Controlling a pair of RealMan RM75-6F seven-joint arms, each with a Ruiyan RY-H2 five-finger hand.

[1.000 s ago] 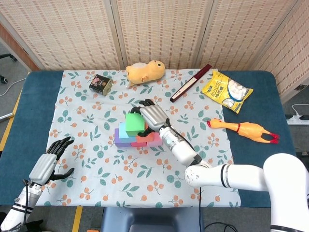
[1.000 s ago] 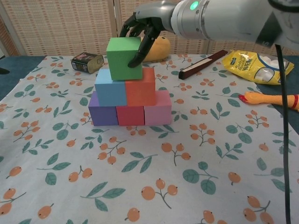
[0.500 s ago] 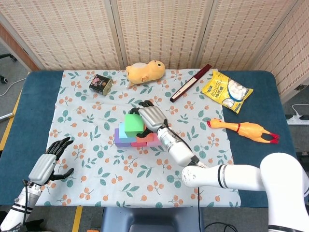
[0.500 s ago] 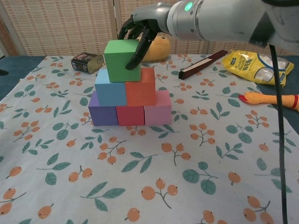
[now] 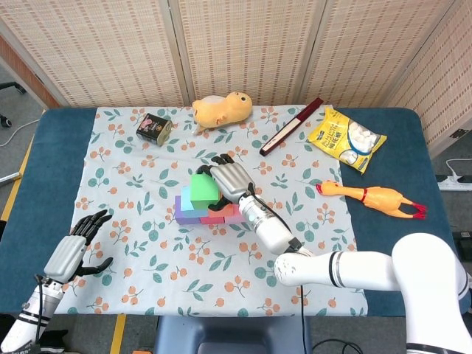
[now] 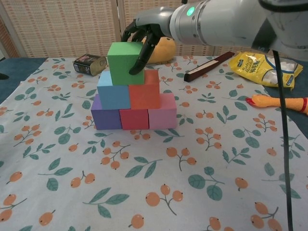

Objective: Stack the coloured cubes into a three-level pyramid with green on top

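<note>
Green cube held on the pyramid's top level.

The right hand [image 6: 144, 30] gripped the green cube [image 6: 125, 57], which sat on the blue cube [image 6: 113, 90] and orange cube [image 6: 146, 91] (bottom row: purple, red, pink) near the middle of the worktop [image 5: 66, 147]. The left hand [image 5: 74, 247] hovered by the worktop's front left corner, fingers spread, holding nothing.

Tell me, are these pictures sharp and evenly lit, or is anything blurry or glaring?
Head view: evenly lit and sharp, shadows faint. Chest view: cubes crisp, green cube clear under the right hand; the near arm looms large, its status light glowing bright.
</note>
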